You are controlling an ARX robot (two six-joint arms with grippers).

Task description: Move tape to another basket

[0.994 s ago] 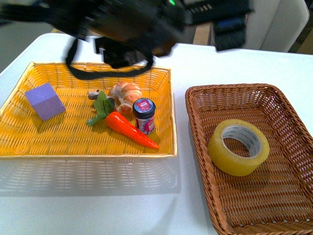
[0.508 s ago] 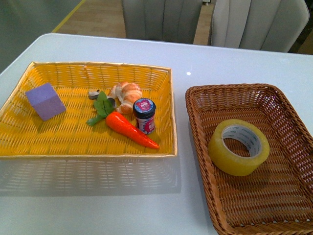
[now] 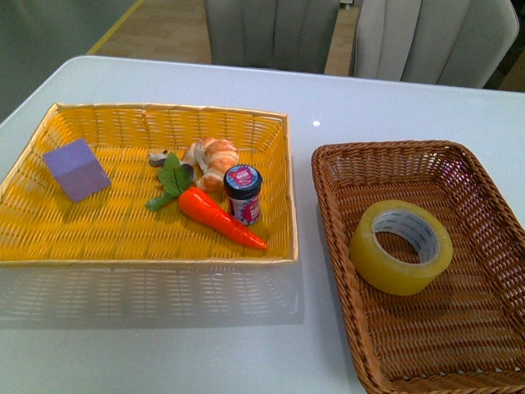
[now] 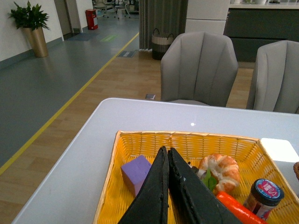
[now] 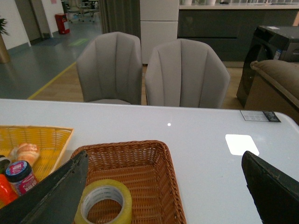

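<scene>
Tape lay flat in the brown basket, both grippers clear of it.

Front view: the tape (image 3: 401,246) rested on the floor of the brown basket (image 3: 328,182), beside the yellow basket (image 3: 98,248) holding a purple block (image 3: 76,170), carrot (image 3: 220,217), jar (image 3: 243,193) and croissant (image 3: 212,159); no arm showed. Left wrist view: the left gripper (image 4: 166,156) hung above the yellow basket with fingers pressed together, the purple block just beneath. Right wrist view: the right gripper (image 5: 163,186) was spread wide, the tape below and between its fingers (image 5: 56,193), untouched, in the brown basket.
</scene>
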